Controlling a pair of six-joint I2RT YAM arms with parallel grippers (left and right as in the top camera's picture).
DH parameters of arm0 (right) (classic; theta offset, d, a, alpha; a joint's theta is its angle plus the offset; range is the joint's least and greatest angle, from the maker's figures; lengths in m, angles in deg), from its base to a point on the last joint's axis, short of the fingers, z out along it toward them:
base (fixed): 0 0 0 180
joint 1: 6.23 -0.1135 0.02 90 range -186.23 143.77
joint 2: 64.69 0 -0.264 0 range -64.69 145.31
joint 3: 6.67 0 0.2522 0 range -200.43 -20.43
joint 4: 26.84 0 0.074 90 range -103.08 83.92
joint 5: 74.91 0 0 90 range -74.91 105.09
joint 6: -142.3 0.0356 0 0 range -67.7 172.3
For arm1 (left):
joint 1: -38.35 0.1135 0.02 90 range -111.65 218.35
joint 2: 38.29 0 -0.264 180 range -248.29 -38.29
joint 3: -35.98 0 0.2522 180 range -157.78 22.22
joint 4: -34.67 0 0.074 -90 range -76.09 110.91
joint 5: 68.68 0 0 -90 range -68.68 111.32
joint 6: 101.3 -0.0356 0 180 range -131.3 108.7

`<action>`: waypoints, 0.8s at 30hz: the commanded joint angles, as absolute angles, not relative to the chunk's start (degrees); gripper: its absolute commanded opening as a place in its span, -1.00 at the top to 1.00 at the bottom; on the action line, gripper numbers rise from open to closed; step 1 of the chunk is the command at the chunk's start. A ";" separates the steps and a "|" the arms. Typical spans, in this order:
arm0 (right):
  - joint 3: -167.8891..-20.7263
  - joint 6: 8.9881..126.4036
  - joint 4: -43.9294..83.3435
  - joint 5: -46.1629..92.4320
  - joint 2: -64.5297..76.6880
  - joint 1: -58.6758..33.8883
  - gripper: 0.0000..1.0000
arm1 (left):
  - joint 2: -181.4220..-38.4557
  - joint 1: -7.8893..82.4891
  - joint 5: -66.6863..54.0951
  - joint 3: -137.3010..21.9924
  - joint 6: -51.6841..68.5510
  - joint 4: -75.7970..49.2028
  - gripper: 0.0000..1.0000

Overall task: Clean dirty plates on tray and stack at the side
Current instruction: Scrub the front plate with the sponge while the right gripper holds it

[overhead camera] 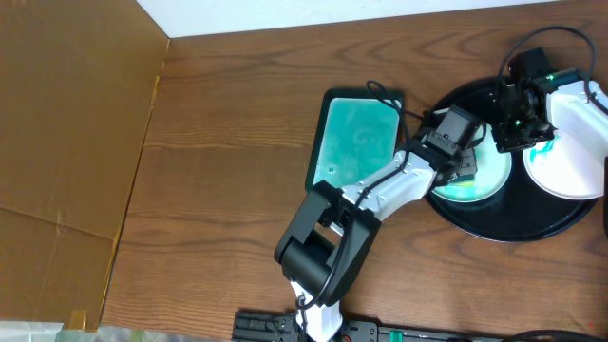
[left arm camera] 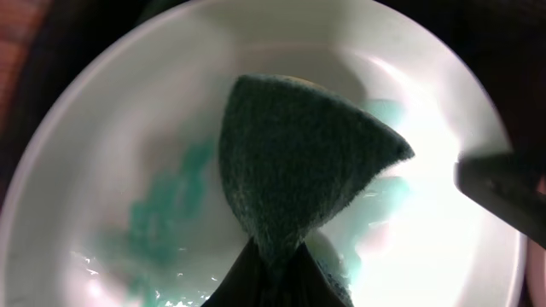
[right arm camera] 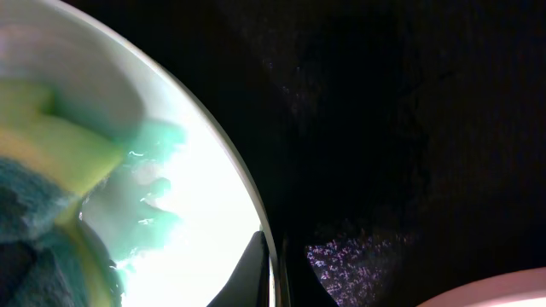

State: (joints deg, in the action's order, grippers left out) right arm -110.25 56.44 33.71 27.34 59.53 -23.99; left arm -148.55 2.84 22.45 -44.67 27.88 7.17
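A white plate (overhead camera: 486,180) with teal smears lies on the left part of the round black tray (overhead camera: 513,226). My left gripper (overhead camera: 463,160) is shut on a dark green sponge (left arm camera: 299,162) and presses it onto this plate (left arm camera: 111,170). Teal smears show beside the sponge. My right gripper (overhead camera: 514,133) is shut on the plate's far rim; in the right wrist view the rim (right arm camera: 256,213) runs between its fingers (right arm camera: 273,264). The sponge's yellow side (right arm camera: 51,145) shows there too. One more white plate lies at the tray's right side.
A rectangular teal dish (overhead camera: 359,142) with a black edge lies left of the tray, under my left arm. A brown cardboard sheet (overhead camera: 66,152) covers the table's left part. The right gripper's finger (left arm camera: 503,188) shows at the right edge of the left wrist view.
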 commanded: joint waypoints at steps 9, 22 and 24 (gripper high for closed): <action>-108.39 58.01 32.94 27.17 62.33 -26.15 0.98 | -145.21 5.92 47.47 -45.13 21.49 0.86 0.85; -108.39 58.04 32.77 27.19 62.33 -26.15 0.97 | -145.69 5.05 12.96 -45.13 27.59 11.37 0.86; -108.39 58.01 32.79 27.17 62.33 -26.15 0.97 | -147.70 5.12 13.73 -45.13 27.48 11.37 0.86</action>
